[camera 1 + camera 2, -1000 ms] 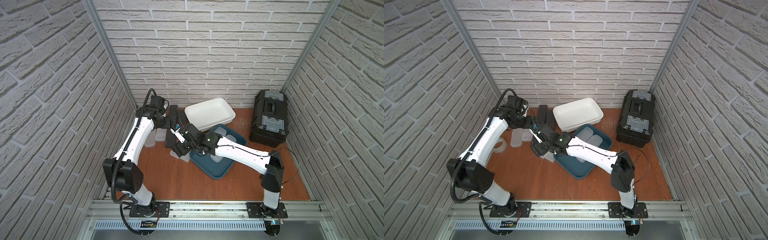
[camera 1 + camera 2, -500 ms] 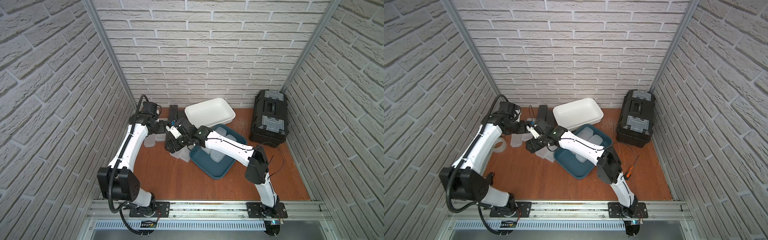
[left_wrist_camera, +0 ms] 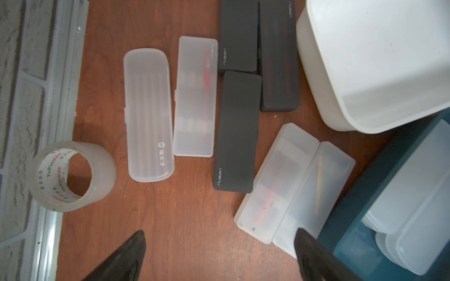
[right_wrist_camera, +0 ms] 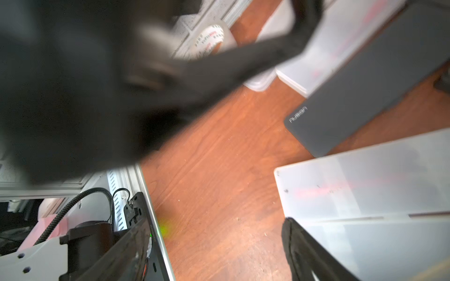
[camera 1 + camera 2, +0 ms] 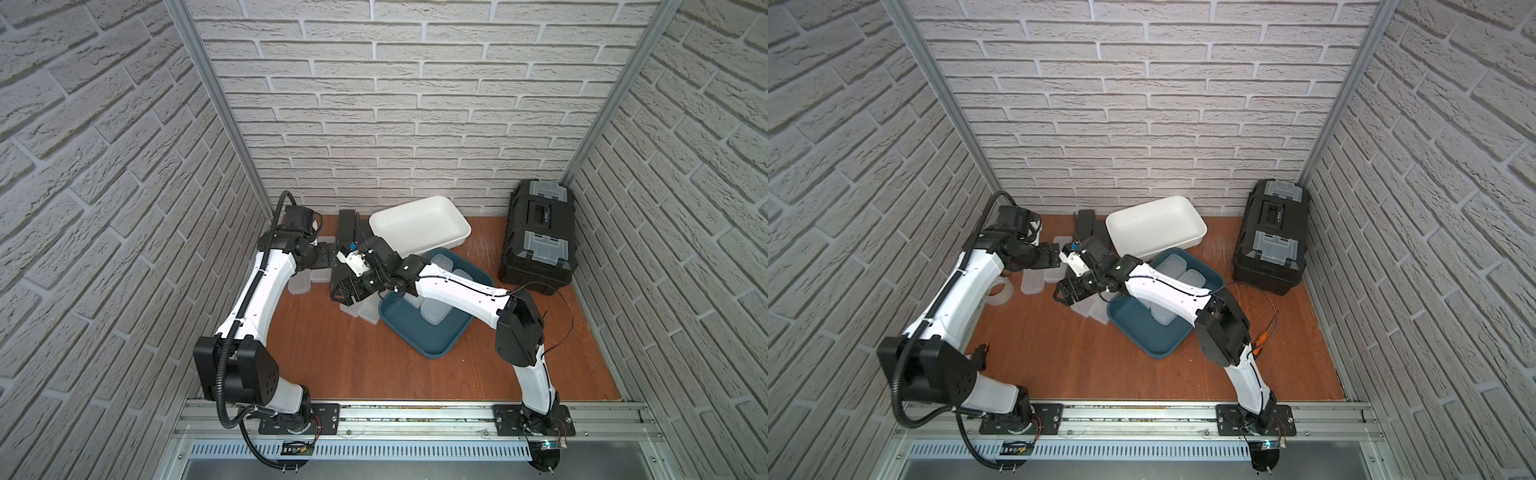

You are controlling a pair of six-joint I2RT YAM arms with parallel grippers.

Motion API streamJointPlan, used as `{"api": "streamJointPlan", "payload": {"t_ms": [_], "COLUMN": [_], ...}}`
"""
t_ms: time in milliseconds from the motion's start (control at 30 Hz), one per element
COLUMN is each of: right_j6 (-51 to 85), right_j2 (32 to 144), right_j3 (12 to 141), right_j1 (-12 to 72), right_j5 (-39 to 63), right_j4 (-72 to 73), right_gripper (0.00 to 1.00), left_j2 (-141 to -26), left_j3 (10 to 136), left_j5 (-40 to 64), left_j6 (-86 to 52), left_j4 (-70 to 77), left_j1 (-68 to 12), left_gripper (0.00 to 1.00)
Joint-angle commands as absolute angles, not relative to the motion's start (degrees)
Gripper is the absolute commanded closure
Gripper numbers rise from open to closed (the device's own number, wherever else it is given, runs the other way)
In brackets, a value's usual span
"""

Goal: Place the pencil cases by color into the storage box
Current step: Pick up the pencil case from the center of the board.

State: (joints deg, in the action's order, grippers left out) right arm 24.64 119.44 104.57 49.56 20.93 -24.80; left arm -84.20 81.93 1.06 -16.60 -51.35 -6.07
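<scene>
Currently: left gripper (image 3: 220, 232) released, empty. Right gripper (image 4: 216, 231) parted, empty, over touching frosted translucent pencil cases (image 3: 280, 182) at 9 o'clock of teal plastic tray (image 5: 411, 332). Advise: straddle one case's narrow width, lift clear of neighbour, leave matte black pencil case (image 3: 237, 131) undisturbed.

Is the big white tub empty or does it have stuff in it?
Empty. In both top views the white tub shows only its bare white inside; nothing lies in it.

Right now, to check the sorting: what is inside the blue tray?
Only frosted cases show in the tray, some stacked. The right arm covers part, so more may be hidden.
</scene>
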Motion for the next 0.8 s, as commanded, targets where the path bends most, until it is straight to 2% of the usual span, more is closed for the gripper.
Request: {"api": "streamJointPlan", "payload": {"t_ms": [0,300,767], "right_j6": [26.05,24.73,21.36], "right_j2": [117.3,116.19,117.05], "right_j3": [101.54,99.85,101.1], "right_j1": [48.64,48.68,48.73], "right_j5": [22.83,21.33,7.58], "right_j4": [-20.82,-19.66,-25.59], "right_gripper": [0.14,0.14,0.12], "left_j2": [-82.61,-85.16,-91.31], "left_j3": [82.18,82.86,87.1], "left_j5": [3.89,2.48,-5.05], "left_j6": [-16.96,-17.37,-14.88], "left_j4": [-48.96,-49.0,-53.32], "left_j1": [-6.61,-6.63,-6.47], "left_gripper": [0.06,0.06,0.06]}}
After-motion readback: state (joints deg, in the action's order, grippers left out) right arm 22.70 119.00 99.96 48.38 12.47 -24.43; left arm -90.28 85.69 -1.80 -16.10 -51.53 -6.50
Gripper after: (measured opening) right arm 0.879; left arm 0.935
